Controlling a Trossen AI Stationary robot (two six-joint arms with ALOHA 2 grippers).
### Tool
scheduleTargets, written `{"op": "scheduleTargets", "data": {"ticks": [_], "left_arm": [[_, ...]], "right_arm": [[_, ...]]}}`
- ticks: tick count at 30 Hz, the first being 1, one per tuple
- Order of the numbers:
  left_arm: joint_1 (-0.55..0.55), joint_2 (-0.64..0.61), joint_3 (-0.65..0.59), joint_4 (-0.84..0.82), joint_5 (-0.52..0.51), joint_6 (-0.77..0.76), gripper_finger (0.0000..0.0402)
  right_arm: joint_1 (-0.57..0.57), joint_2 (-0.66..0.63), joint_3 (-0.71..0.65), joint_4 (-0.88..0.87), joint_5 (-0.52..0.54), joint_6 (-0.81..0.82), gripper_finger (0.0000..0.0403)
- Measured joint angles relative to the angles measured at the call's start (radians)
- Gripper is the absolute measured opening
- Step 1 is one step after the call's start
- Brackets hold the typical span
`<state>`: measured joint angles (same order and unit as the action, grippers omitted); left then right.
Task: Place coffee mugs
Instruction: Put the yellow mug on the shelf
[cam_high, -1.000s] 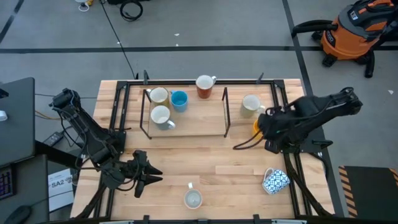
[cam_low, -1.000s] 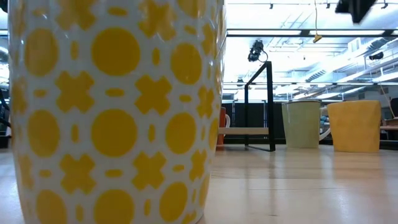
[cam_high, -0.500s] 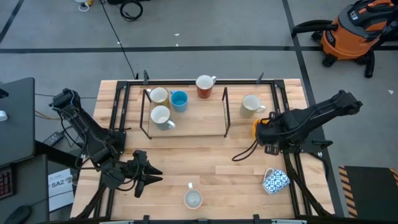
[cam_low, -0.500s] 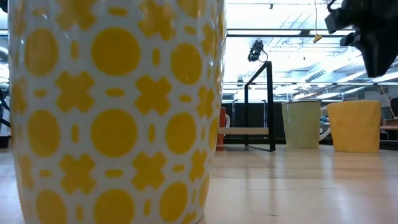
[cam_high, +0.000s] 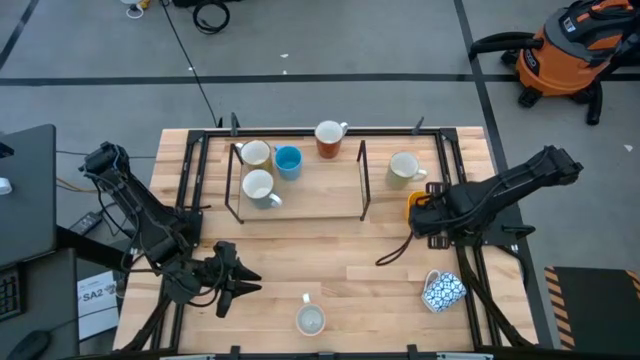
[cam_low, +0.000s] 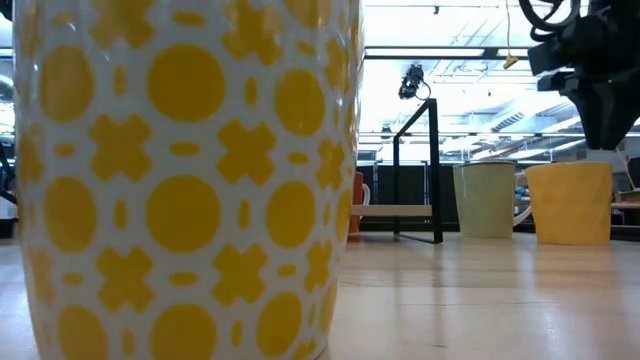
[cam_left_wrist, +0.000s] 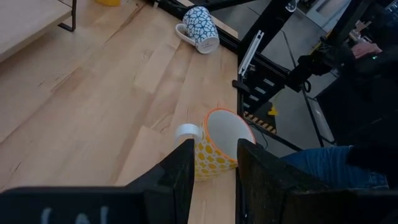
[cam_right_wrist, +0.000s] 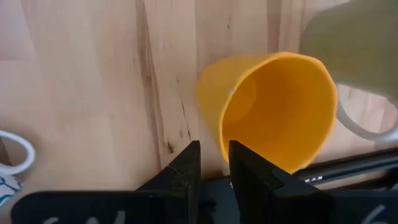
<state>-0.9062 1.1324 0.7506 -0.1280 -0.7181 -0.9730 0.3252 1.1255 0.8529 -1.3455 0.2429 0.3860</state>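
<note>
Tabletop (cam_high: 330, 255) of pale wood carries a black rack (cam_high: 300, 185) already holding four coffee mugs, so placing is partly done. The right gripper (cam_right_wrist: 213, 163) hovers just above the orange mug (cam_right_wrist: 270, 109), fingers narrowly parted and empty, apparently lining up on its rim. The left gripper (cam_left_wrist: 213, 171) waits released near the yellow-patterned mug (cam_left_wrist: 214, 146).

Three mugs stand on the far-left shelf: a white mug (cam_high: 254, 153), a blue mug (cam_high: 288, 161) and another white mug (cam_high: 259, 187). A red-brown mug (cam_high: 328, 139) stands at the far edge. Right: a pale green mug (cam_high: 403, 169), an orange-yellow mug (cam_right_wrist: 273, 109). A blue-and-white patterned mug (cam_high: 443, 290) lies tipped near-right. A yellow-patterned mug (cam_left_wrist: 219, 144) stands near-centre.
</note>
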Motion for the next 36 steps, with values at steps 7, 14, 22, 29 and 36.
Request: {"op": "scheduleTargets", "data": {"ticks": [7,14,22,29,36], "left_arm": [[0.0,0.0,0.0,0.0,0.0,0.0,0.0128],[0.0,0.0,0.0,0.0,-0.001,0.049,0.0128],[0.0,0.0,0.0,0.0,-0.001,0.053,0.0128],[0.0,0.0,0.0,0.001,-0.002,0.053,0.0128],[0.0,0.0,0.0,0.001,-0.01,0.078,0.0128]], "right_arm": [[0.0,0.0,-0.05,0.019,0.016,0.001,0.0089],[0.0,0.0,-0.072,0.048,0.049,-0.004,0.0089],[0.0,0.0,-0.14,0.067,0.025,0.017,0.0089],[-0.001,0.001,-0.169,0.094,-0.013,0.035,0.0083],[-0.001,0.0,-0.168,0.106,-0.117,0.119,0.0024]]}}
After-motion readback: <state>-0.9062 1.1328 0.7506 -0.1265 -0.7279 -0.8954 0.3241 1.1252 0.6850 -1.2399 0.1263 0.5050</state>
